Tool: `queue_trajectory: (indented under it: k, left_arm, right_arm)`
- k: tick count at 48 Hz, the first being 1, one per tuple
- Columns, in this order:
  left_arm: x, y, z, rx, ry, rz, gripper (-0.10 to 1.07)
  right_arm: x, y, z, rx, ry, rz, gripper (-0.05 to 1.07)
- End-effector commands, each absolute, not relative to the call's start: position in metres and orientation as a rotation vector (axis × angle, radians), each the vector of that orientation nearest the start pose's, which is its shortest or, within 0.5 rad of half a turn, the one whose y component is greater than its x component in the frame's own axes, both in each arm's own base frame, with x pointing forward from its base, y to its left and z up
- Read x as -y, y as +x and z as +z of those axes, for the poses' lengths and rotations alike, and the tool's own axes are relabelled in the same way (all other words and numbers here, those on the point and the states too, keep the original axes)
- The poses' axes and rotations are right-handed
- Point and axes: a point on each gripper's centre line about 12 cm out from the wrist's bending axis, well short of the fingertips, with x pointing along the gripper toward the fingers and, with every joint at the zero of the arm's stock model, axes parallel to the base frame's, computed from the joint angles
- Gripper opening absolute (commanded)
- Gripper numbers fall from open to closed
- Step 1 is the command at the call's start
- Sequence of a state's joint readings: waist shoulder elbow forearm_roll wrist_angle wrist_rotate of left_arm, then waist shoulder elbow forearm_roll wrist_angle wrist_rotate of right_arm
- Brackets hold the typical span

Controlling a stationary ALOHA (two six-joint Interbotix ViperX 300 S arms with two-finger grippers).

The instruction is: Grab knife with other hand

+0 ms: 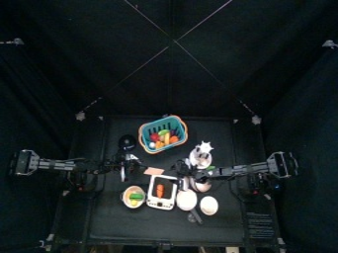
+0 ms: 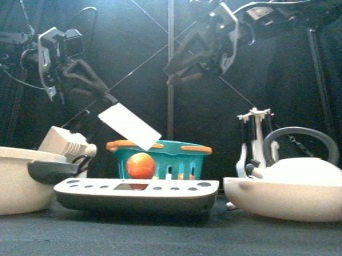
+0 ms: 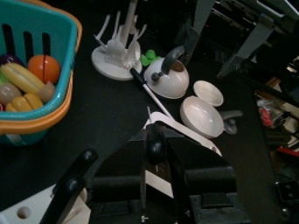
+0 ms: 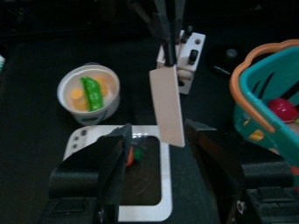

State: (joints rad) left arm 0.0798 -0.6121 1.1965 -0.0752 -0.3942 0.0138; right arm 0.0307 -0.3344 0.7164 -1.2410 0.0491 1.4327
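Note:
The knife has a white blade [image 2: 130,122] and a dark handle. My left gripper [image 3: 152,153] is shut on the handle and holds the knife in the air above and just behind the white toy stove [image 4: 117,175]. In the right wrist view the blade [image 4: 167,105] hangs down from the left gripper's jaws. My right gripper [image 4: 158,138] is open, its jaws standing off to the right of the blade without touching it. In the top view both grippers are apart behind the stove near the knife [image 1: 156,176].
A teal basket [image 1: 165,133] of fruit stands at the back. A white dish rack [image 3: 117,52], a kettle [image 3: 170,79], a white pan and a white bowl [image 3: 201,114] lie to the right. A bowl with a green pod [image 4: 91,92] sits left of the stove.

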Motion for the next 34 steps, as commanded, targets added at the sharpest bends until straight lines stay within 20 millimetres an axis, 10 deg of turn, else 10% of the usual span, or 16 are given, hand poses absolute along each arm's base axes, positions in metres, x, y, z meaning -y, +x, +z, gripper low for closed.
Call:
queue_trajectory:
  k: [1,8,26,34]
  left_arm:
    - [-0.018,0.244,0.227,-0.133,0.021,0.071,0.43]
    - [-0.018,0.244,0.229,-0.115,0.033,0.065,0.43]
    - [-0.019,0.241,0.223,-0.127,0.038,0.068,0.43]
    - [-0.016,0.240,0.228,-0.070,0.079,0.042,0.43]
  right_arm:
    - [0.002,0.332,0.312,-0.277,0.206,-0.058,0.86]
    - [0.037,0.317,0.345,-0.131,0.407,-0.101,0.86]
    - [0.045,0.275,0.238,-0.077,1.005,-0.101,0.86]
    - [0.041,0.279,0.245,-0.038,0.525,-0.066,0.86]
